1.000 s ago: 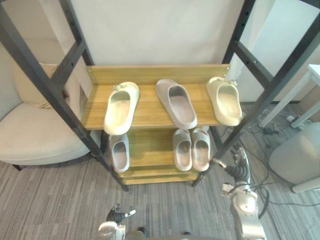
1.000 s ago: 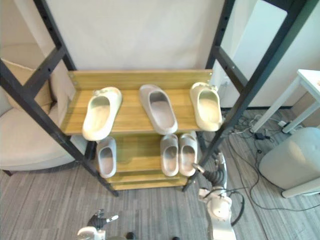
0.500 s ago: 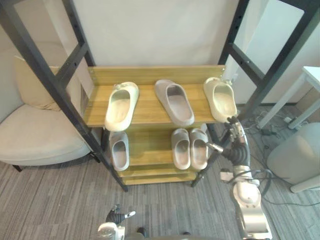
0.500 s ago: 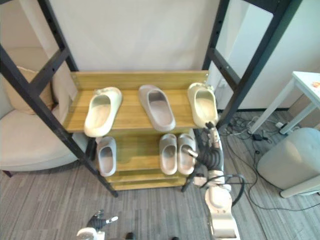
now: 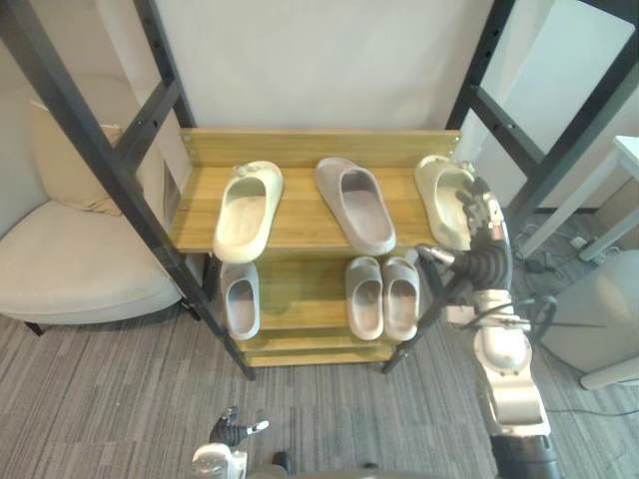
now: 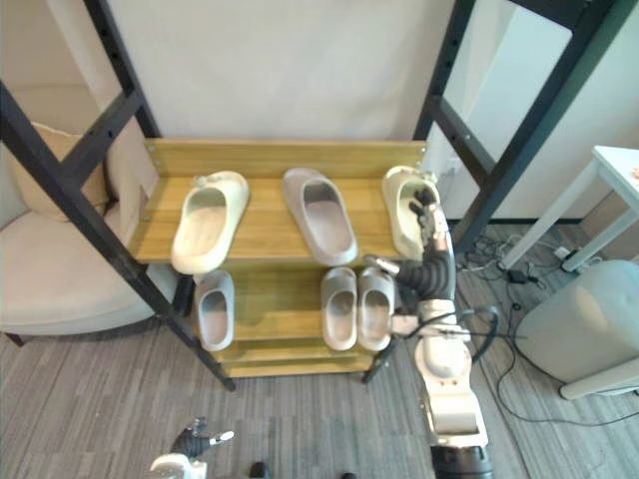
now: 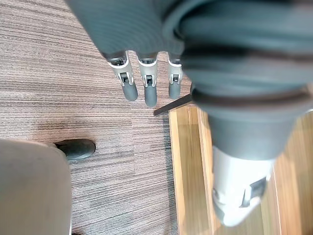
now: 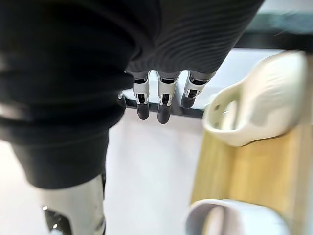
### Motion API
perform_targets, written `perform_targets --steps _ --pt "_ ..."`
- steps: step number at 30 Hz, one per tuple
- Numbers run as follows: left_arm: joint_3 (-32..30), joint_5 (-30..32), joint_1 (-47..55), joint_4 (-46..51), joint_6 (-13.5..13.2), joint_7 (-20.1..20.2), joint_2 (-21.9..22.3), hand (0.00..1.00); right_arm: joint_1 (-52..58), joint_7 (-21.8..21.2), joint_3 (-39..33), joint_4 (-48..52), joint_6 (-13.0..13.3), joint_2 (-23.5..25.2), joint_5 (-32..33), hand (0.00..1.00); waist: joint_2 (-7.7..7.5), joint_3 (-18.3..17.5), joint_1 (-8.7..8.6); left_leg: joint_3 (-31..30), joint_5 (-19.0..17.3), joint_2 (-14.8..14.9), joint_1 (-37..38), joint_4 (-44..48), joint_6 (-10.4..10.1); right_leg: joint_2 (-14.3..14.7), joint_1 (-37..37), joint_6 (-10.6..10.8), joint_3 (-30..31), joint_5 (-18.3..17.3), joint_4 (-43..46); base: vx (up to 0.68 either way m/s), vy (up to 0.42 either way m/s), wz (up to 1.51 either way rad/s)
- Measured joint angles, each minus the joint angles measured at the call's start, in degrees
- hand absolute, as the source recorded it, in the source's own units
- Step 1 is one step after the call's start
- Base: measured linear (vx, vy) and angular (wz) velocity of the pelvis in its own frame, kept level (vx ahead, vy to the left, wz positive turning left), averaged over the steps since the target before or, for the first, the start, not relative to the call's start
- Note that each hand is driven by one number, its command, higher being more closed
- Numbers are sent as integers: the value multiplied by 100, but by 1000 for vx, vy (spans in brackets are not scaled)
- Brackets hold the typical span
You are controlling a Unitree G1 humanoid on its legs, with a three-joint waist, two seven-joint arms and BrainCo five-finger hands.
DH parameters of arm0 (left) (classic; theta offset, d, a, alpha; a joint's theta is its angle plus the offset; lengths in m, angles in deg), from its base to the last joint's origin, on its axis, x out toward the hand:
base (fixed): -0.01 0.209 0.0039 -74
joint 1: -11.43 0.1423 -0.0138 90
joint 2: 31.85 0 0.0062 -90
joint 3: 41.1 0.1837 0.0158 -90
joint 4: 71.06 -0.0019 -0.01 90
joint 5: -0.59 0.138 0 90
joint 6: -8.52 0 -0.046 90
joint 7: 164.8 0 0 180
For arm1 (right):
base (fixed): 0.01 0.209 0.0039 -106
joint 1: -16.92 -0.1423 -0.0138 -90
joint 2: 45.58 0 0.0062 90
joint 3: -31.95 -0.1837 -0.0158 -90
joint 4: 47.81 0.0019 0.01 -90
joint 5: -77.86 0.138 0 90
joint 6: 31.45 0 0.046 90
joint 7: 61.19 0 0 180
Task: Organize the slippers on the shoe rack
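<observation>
The shoe rack (image 5: 300, 216) holds six slippers (image 5: 356, 206).

"Where is my right hand?"
"Your right hand (image 5: 486, 232) is up on a nearly upright forearm. Its fingers (image 8: 163, 100) are straight and its thumb (image 5: 431, 253) juts out sideways. It grips nothing."
"And the left?"
"Your left hand (image 5: 232, 434) hangs low at your side, fingers (image 7: 145, 88) straight and loose, and it is empty too."

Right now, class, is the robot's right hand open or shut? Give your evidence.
Open. The right hand, near the cream slipper at the upper shelf's right end, shows straight fingers holding nothing.
</observation>
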Motion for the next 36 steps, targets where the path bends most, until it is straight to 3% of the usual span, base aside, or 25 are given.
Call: perform_targets --steps 7,16,24,36 --pt "0 -15 -2 19 -7 6 -2 0 -910 -58 273 -876 -40 -485 168 0 28 52 21 -118 80 15 17 -180 -39 2 -5 -5 -95 3 5 -38 -25 9" --pt "-6 -112 101 175 4 4 -110 0 -2467 -55 874 -2266 -206 -1171 280 0 52 259 204 -235 201 72 -88 -238 -19 89 -94 -22 -206 119 6 -14 -18 5" --pt "-99 -173 659 93 48 -18 -152 0 -3331 -30 1078 -3301 -384 -1389 279 0 10 343 306 -337 233 56 -226 -211 24 85 -183 -97 -302 214 -13 6 -6 7" --pt "-106 -291 668 108 1 -18 -174 0 -3930 90 1115 -4049 -516 -1609 161 0 -54 522 450 -442 298 -7 -275 -239 63 38 -193 -140 -381 246 -32 -13 -4 4"
